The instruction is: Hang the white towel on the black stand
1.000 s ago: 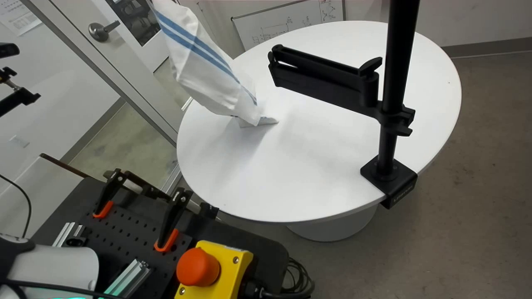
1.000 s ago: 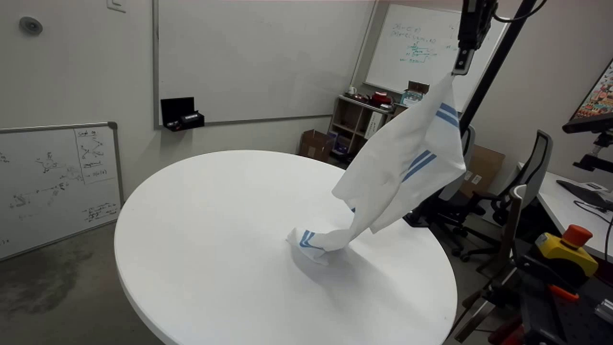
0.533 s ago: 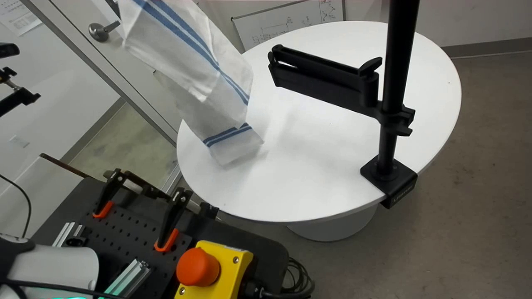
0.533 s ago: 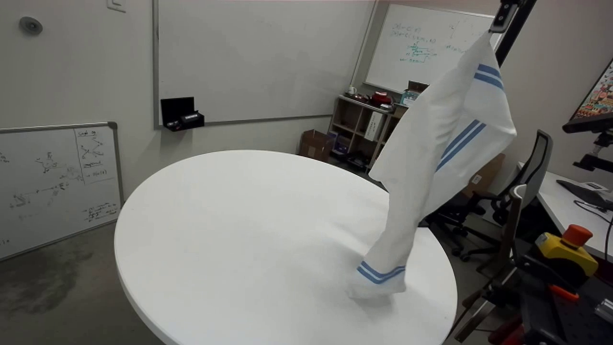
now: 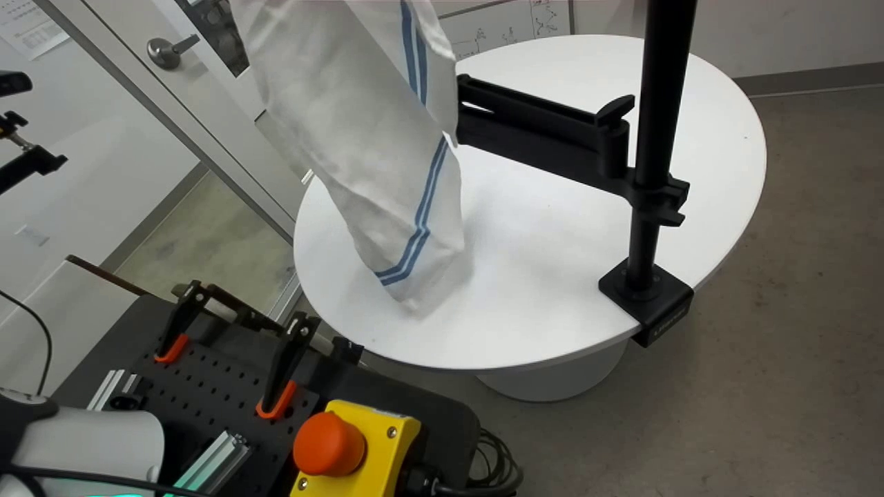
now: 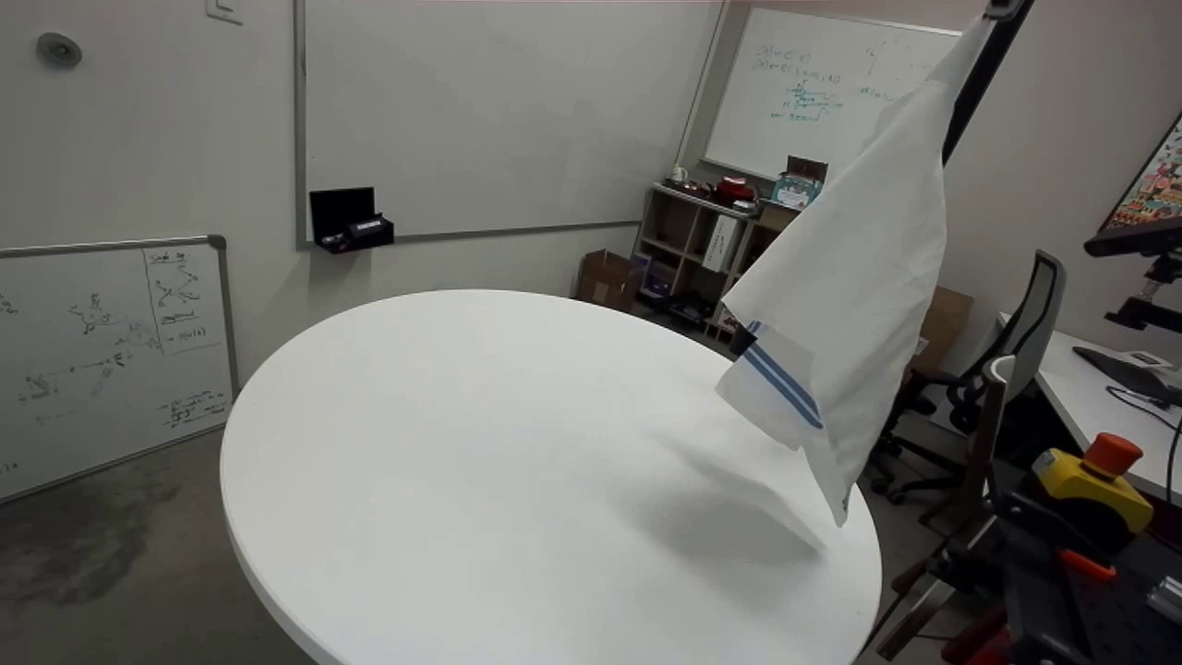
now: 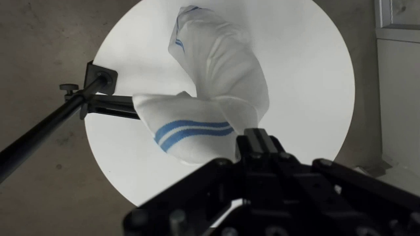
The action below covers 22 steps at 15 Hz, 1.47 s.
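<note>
White towel (image 7: 223,75) hanging below gripper (image 7: 259,139); gripper narrow, pinching towel's top end.

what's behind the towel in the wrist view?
White table and the arm of the black stand. The arm's far end is mostly covered by the towel; a dark bit, probably its tip, shows. Anything else would be hidden.

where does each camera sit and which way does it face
An exterior view: high, near the red button, facing down across the table and black stand; a pale housing, probably the robot's, shows.
An exterior view: above table height, looking across to the wall whiteboard; the jaws' tip shows, top right.
Wrist view: on the wrist, facing down onto the towel; the jaws, shut on it, show at lower right.
Both exterior views share the towel, table and red button.
</note>
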{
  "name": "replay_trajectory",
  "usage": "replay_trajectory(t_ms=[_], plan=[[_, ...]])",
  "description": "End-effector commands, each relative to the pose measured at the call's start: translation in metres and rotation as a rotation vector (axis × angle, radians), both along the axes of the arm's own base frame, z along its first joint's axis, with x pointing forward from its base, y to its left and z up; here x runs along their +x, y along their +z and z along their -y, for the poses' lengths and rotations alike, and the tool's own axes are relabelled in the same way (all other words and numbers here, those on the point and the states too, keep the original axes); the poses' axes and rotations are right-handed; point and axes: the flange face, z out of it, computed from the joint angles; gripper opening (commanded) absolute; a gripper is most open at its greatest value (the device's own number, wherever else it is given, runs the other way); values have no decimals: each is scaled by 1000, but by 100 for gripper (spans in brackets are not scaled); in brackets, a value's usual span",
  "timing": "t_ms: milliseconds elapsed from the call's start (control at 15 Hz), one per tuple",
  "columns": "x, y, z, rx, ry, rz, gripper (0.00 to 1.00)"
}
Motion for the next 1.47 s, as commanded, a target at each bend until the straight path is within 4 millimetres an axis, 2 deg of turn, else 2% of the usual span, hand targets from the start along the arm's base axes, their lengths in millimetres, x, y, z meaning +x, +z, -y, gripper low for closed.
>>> replay_trajectory(t_ms=[0,400,667,867,1067,1267,1400], plan=[[19,12,26,44,-69,-22,0],[61,3,67,89,-187,-90,0],[96,-12,103,97,-322,-134,0],[125,-19,129,62,-419,-100,0],[153,-24,139,-5,-471,-71,0],[175,-33,137,-38,-496,-70,0],[182,-36,131,-47,-491,-76,0]])
